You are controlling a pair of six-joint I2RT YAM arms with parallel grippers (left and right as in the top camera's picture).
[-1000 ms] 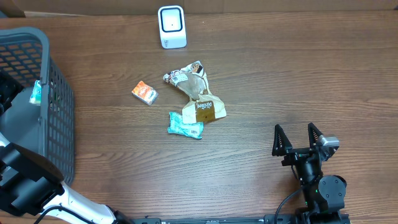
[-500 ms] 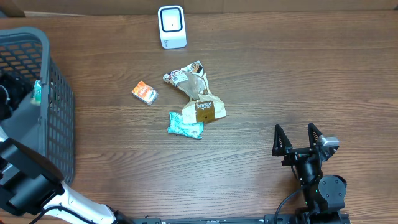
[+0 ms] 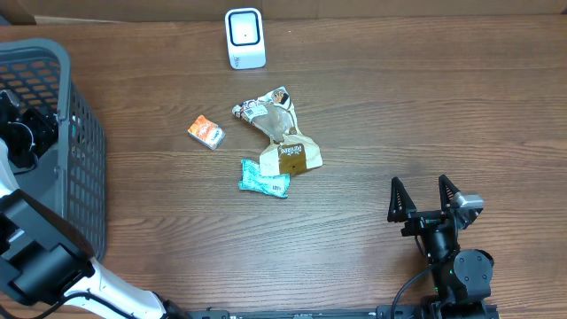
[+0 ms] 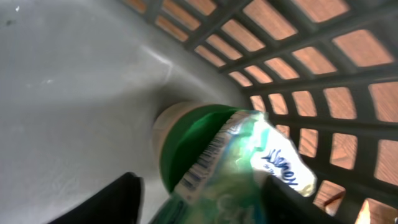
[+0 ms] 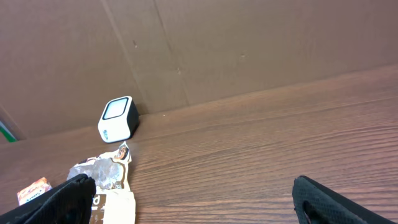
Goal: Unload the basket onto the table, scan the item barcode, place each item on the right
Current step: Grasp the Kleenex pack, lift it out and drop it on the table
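Left gripper (image 3: 35,131) is hanging inside the grey basket (image 3: 84,168) at the table's left, far nearer the item than the right gripper (image 3: 425,197), which is resting spread wide and empty; a green packet (image 4: 236,162) is lying just ahead of the left jaws, its long axis pointing toward the lattice wall; whether those jaws are pinching it I cannot tell; both fingers are showing, blurred; a barcode is showing; the scanner (image 3: 244,37) is standing well apart.

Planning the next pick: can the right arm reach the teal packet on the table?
Probably yes: the right gripper is open, and only bare table lies between it and the teal packet.
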